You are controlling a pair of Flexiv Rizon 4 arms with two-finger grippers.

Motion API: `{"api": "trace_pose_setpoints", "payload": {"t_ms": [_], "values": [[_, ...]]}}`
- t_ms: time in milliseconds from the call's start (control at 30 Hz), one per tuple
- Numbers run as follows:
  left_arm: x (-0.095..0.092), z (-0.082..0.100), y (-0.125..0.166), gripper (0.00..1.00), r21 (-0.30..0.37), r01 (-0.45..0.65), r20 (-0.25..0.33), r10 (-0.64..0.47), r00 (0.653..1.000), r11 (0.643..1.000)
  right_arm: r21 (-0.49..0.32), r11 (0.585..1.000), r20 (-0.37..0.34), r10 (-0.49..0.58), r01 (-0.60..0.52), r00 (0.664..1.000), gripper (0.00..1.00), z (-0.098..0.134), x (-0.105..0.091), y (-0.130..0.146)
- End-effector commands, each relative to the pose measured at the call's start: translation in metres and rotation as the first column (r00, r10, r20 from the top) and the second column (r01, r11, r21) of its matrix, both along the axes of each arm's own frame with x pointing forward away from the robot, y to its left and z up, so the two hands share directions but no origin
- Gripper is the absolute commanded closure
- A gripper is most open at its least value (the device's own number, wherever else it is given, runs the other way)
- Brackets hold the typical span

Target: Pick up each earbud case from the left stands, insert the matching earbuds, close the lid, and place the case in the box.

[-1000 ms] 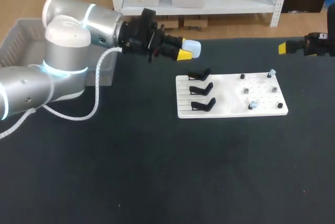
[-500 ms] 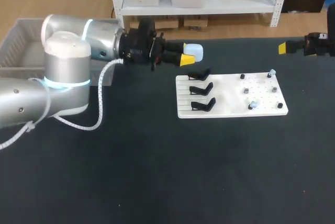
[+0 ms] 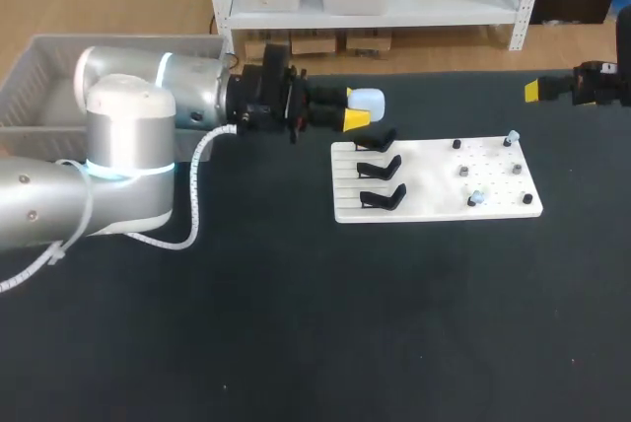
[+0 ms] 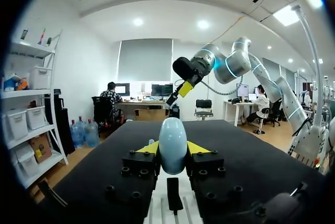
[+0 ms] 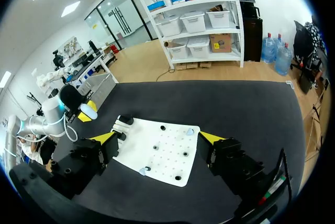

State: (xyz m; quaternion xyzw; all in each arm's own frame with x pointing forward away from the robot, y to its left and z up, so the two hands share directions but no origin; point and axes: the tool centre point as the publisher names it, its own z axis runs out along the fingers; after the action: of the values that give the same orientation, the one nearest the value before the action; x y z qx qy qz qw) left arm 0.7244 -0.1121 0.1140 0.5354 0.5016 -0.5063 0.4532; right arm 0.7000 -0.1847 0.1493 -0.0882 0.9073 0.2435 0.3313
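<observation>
One pale blue, egg-shaped earbud case (image 3: 367, 101) is pinched between the two yellow tips of my left end effector (image 3: 353, 106). It is held in the air above the black bench (image 3: 296, 323), just beyond the rear edge of a flat white board (image 3: 424, 185). In the left wrist view the case (image 4: 172, 144) fills the gap between the fingers, with one yellow tip pressed to each flank.

Three black stands (image 3: 380, 167) sit in a column on the board's left part, the rearmost nearly under the held case. Two small pale blue earbuds and several small pegs are dotted over the board's right part.

A grey plastic box (image 3: 44, 57) sits at the far left by the bench's rear corner, well apart from the case. My left arm (image 3: 128, 126) crosses in front of it and hides part of its near wall, and a white cable (image 3: 192, 195) loops below the arm.

My right end effector (image 5: 157, 139) hangs at the far right, fingers spread wide with nothing between them, the board below and ahead of it.
</observation>
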Motion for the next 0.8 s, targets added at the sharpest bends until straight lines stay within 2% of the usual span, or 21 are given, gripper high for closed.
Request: {"api": "trace_pose_setpoints", "payload": {"t_ms": [33,267,500,800], "values": [[-0.003,0.001,0.000,1.00,0.000,-0.033,0.004,0.033,0.999,0.999,-0.001,1.000,0.000,0.000,0.000,1.000,0.00,0.000,0.000,0.000],[-0.003,0.001,0.000,1.00,0.000,-0.033,0.004,0.033,0.999,0.999,0.008,1.000,0.011,0.026,-0.026,1.000,0.00,0.005,-0.002,0.006],[-0.004,0.000,0.001,1.00,0.007,-0.029,0.004,0.028,1.000,1.000,-0.030,0.994,0.036,0.109,-0.108,0.993,0.00,0.013,-0.023,0.041],[-0.009,-0.007,-0.009,1.00,0.004,0.011,-0.003,-0.011,1.000,1.000,-0.064,0.977,0.012,0.206,-0.205,0.978,0.00,0.015,-0.045,0.077]]}}
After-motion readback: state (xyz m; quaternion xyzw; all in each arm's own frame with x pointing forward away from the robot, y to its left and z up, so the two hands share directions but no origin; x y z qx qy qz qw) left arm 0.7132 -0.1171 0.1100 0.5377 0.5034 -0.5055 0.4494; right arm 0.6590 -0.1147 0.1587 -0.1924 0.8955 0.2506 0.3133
